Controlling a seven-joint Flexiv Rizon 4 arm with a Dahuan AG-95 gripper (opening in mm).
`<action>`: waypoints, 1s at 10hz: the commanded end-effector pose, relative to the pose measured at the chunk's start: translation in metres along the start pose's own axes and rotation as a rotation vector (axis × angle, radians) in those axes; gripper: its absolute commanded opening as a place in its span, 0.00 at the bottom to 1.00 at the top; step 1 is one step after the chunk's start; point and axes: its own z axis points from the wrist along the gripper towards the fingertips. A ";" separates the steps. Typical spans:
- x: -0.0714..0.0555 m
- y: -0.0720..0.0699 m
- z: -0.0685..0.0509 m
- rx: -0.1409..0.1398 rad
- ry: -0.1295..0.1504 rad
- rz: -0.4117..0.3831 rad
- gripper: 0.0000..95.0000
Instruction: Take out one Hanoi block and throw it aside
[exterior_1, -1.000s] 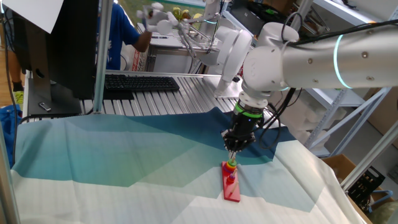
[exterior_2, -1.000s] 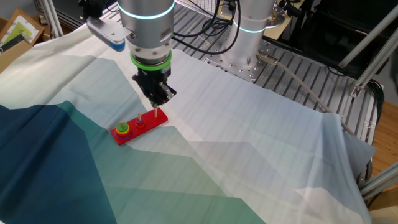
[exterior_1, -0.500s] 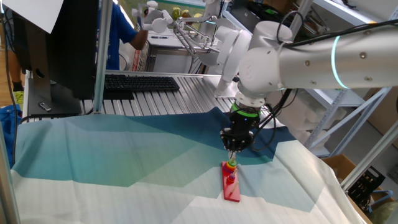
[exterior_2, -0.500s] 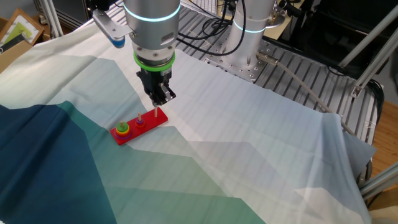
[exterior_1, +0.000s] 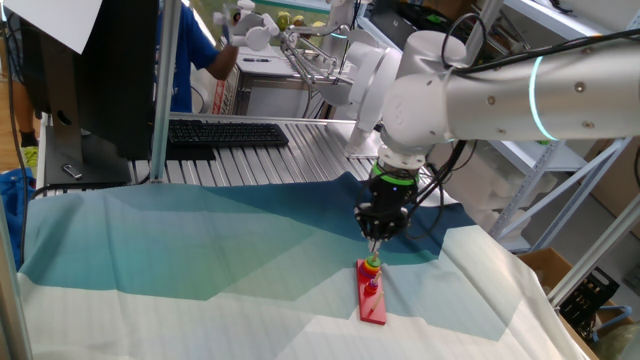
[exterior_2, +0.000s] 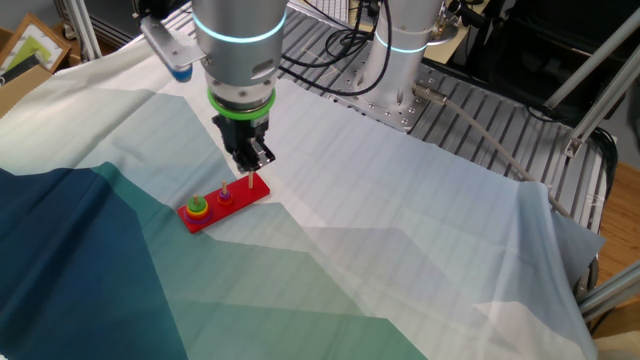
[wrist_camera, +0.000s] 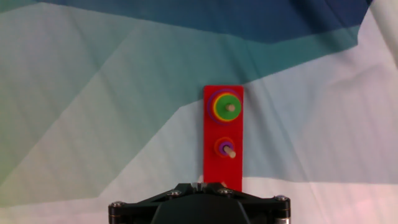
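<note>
The long red base (exterior_2: 240, 197) lies on the cloth with three pegs. The green Hanoi block (exterior_2: 198, 205) sits in a stack with a yellow ring on the end peg farthest from my gripper. It also shows in both fixed views (exterior_1: 371, 264) and in the hand view (wrist_camera: 212, 104). A small purple piece (wrist_camera: 224, 147) sits on the middle peg. My gripper (exterior_2: 250, 168) hangs above the base's bare end peg, with its fingers together and nothing between them. It also shows in both fixed views (exterior_1: 377, 238) and at the hand view's bottom edge (wrist_camera: 200, 184).
A blue, teal and white cloth (exterior_2: 400, 270) covers the table. A metal slatted surface with a keyboard (exterior_1: 228, 133) lies behind it. The arm's base (exterior_2: 400, 60) stands at the back. A person (exterior_1: 195, 55) is at the far side.
The hand has shifted slightly sideways above the red base and turned a little. The base and its rings have not moved.
</note>
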 end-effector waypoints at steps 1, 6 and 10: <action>-0.016 -0.011 0.008 -0.021 -0.025 -0.154 0.00; -0.055 -0.043 0.023 -0.032 -0.073 -0.308 0.00; -0.062 -0.052 0.038 -0.039 -0.106 -0.336 0.00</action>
